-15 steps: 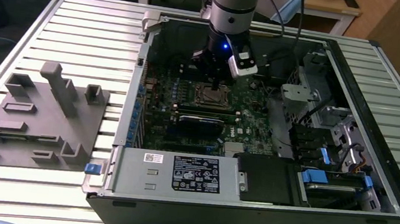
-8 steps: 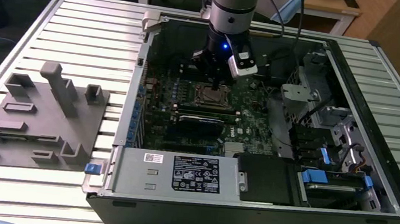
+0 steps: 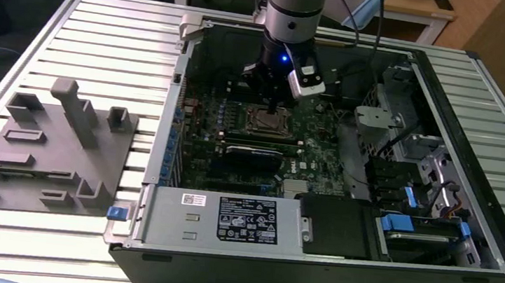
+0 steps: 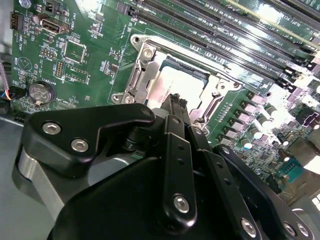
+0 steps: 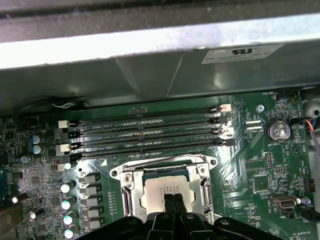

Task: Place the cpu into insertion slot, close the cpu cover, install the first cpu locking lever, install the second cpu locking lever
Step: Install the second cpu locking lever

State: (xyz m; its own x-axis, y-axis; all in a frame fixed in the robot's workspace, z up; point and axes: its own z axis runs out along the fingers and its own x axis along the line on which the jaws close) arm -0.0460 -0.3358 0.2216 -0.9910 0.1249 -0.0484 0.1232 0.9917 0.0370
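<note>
On the exterior view's left a grey plastic fixture tray [image 3: 49, 155] sits on the slatted table [image 3: 113, 35], well apart from the work. To its right lies the open computer case [image 3: 334, 263], with the green motherboard [image 3: 203, 157] flat inside it and the arm coming straight down over the middle of the board.

The gripper [image 3: 269, 103] hangs directly above the insertion slot [image 3: 267, 120]. In both wrist views its two black fingertips [image 5: 174, 201] are pressed together with no gap between them, and nothing is held; the tips rest on, or sit just over, the silver top of the cpu [image 5: 162, 192]. The chip already lies in the socket, and the cpu cover [image 5: 129, 192] looks to be folded down around it, its frame bordering the chip on each side. Beyond the socket run the long memory slots [image 5: 150, 131], and farther right on the board is a coin battery [image 5: 279, 131].

My reading is that seating the chip is done and the cover is being pushed flat or has just been closed. I can't make out whether either locking lever is latched. Whatever follows would call for fine, careful contact: the levers are thin wire beside a crowded socket, and a slip could scrape the board.
</note>
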